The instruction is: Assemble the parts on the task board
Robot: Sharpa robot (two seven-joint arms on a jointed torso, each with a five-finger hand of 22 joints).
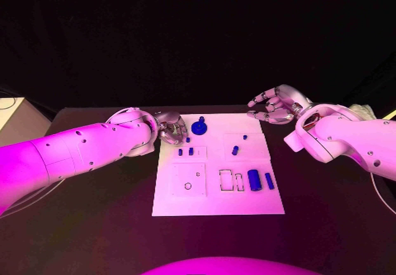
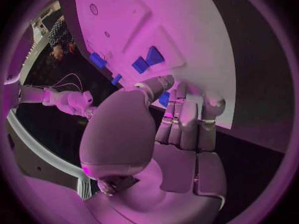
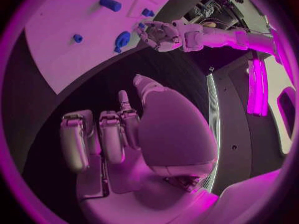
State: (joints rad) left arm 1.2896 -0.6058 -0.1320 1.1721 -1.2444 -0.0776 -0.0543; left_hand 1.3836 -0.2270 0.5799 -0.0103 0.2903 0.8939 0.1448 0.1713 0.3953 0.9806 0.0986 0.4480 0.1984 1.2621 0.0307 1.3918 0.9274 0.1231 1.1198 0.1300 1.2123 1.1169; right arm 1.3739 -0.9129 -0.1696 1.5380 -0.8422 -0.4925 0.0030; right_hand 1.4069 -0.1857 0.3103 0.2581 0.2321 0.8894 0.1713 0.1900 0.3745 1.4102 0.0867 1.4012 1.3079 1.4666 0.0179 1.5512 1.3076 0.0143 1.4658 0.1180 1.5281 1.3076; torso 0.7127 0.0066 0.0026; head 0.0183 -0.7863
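Head view: the left hand (image 1: 169, 127) is hovering at the task board's (image 1: 216, 200) far-left corner, just beside the round blue part (image 1: 200, 124).

Left wrist view: its fingers (image 2: 187, 119) are curling, grasping nothing certain.

Right wrist view: the right hand (image 3: 118, 134) is waiting released, farther off.

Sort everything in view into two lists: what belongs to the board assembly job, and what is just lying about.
Belongs to the job:
- task board
- round blue part at the board's far edge
- large blue cylinder
- small blue parts on the board
- left hand, at the board's far left corner
- right hand, open, beyond the far right corner

Lying about:
- pale box at the table's left edge
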